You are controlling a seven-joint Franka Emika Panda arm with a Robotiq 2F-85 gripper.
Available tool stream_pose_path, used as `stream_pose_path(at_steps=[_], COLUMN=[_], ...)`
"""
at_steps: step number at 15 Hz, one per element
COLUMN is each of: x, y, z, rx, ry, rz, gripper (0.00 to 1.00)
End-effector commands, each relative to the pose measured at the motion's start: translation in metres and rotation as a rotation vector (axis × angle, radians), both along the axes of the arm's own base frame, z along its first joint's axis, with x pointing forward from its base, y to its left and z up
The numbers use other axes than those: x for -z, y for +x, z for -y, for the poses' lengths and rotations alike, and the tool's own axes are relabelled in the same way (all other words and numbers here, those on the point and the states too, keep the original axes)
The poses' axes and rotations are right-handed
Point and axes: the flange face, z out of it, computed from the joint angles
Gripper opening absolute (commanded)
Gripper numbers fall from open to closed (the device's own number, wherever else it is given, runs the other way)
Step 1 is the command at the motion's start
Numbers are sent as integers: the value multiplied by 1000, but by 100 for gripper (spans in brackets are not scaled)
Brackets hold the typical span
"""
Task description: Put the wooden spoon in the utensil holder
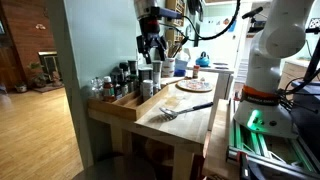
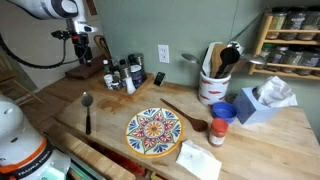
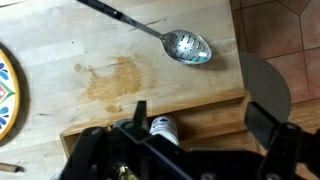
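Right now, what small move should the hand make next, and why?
Probably it should travel sideways toward the wooden spoon. The hand hangs open and empty over the bottle rack, far from that spoon, which lies beside the painted plate near the utensil holder. Below the hand, the wrist view shows the slotted metal spoon, which is the wrong one.
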Motion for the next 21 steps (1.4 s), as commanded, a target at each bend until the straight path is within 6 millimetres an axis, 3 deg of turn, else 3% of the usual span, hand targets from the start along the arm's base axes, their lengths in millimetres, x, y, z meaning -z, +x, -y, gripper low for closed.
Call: stream_pose_path(at_steps=[1, 4, 5, 10, 16, 21], x=[0, 0, 1, 15, 45, 49], y=[0, 0, -1, -34, -90, -98], z=[0, 0, 16, 108, 242, 335], rx=[0, 0, 42, 298, 641, 925], ry=[0, 0, 27, 121, 140, 128], rz=[0, 0, 2, -22, -62, 11], gripper=[100, 100, 100, 100, 100, 100])
